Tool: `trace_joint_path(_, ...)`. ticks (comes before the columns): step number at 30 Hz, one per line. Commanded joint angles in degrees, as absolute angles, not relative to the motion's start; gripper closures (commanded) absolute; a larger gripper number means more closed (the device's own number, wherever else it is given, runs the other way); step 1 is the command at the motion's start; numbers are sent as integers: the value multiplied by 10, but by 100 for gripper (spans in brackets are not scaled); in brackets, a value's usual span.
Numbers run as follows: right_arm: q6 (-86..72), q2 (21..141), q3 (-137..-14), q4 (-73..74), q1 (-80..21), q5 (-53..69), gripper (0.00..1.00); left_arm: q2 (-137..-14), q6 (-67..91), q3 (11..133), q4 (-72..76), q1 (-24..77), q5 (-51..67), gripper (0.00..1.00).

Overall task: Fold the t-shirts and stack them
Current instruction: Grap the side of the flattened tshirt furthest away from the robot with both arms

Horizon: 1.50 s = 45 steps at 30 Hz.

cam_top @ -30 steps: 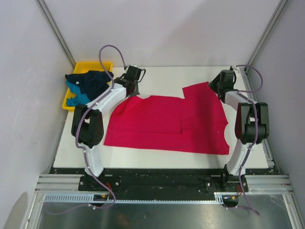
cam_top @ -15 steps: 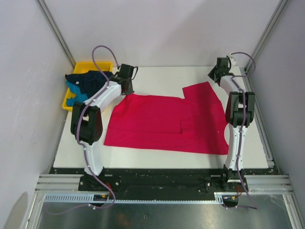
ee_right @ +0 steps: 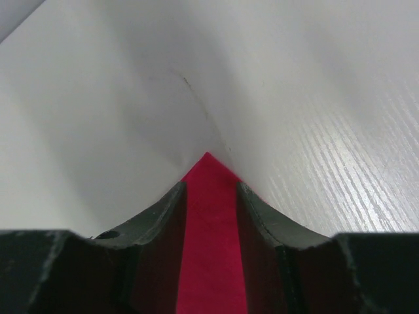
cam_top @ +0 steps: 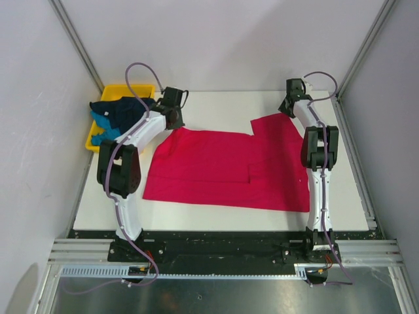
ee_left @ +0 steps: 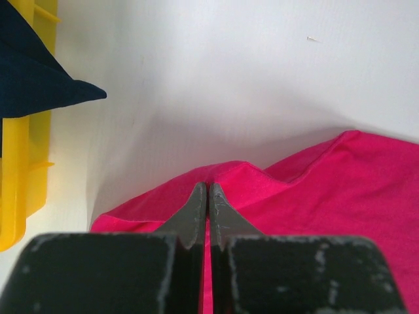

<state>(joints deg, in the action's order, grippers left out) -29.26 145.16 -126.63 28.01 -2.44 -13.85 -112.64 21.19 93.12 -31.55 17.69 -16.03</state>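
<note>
The crimson-pink t-shirt [cam_top: 229,167] lies spread flat on the white table [cam_top: 222,108]. My left gripper [cam_top: 171,118] is at its far-left corner. In the left wrist view the gripper [ee_left: 208,186] is shut, with a pinch of the pink cloth [ee_left: 340,190] between the jaws. My right gripper [cam_top: 286,108] is at the far corner of the shirt's right sleeve. In the right wrist view the gripper [ee_right: 211,186] is open and the pointed cloth corner [ee_right: 208,229] lies in the gap between its fingers. The dark navy t-shirt [cam_top: 127,111] and the teal-blue t-shirt [cam_top: 105,127] lie bunched in the tray.
The yellow plastic tray [cam_top: 141,88] stands at the table's far-left corner, just left of my left gripper, and also shows in the left wrist view [ee_left: 16,170] with navy cloth [ee_left: 33,78] hanging over it. Metal frame posts rise at the back corners.
My left gripper has moved a little left, drawing the shirt's far-left corner with it. My right arm has come down to the sleeve's far corner.
</note>
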Motion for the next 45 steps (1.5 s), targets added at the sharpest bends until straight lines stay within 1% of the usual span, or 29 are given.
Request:
trace_joint_path(1, -294, 1486, -1326, 347, -16, -141, 60, -1126, 223, 944, -297, 170, -154, 100)
trace_joint_path(6, -299, 1516, -1376, 394, -18, -122, 60, -1126, 224, 943, -296, 166, -148, 100)
trace_joint_path(15, -291, 1528, -1376, 456, -36, -127, 64, -1124, 227, 941, -294, 159, -135, 100)
trace_joint_path(18, -286, 1533, -1374, 472, -43, -130, 70, -1125, 229, 941, -293, 158, -131, 100)
trace_joint_path(20, -287, 1531, -1366, 476, -45, -129, 76, -1125, 230, 942, -292, 156, -129, 100)
trace_joint_path(25, -287, 1529, -1358, 472, -44, -126, 87, -1129, 231, 944, -292, 151, -126, 100)
trace_joint_path(27, -285, 1525, -1359, 467, -43, -127, 96, -1132, 232, 948, -291, 150, -131, 100)
trace_joint_path(29, -285, 1517, -1357, 458, -39, -129, 99, -1136, 232, 952, -290, 149, -139, 100)
trace_joint_path(36, -275, 1430, -1288, 366, -22, -122, 100, -1153, 221, 974, -274, 145, -141, 100)
trace_joint_path(45, -270, 1322, -1174, 283, -4, -87, 100, -1172, 208, 1008, -261, 117, -104, 100)
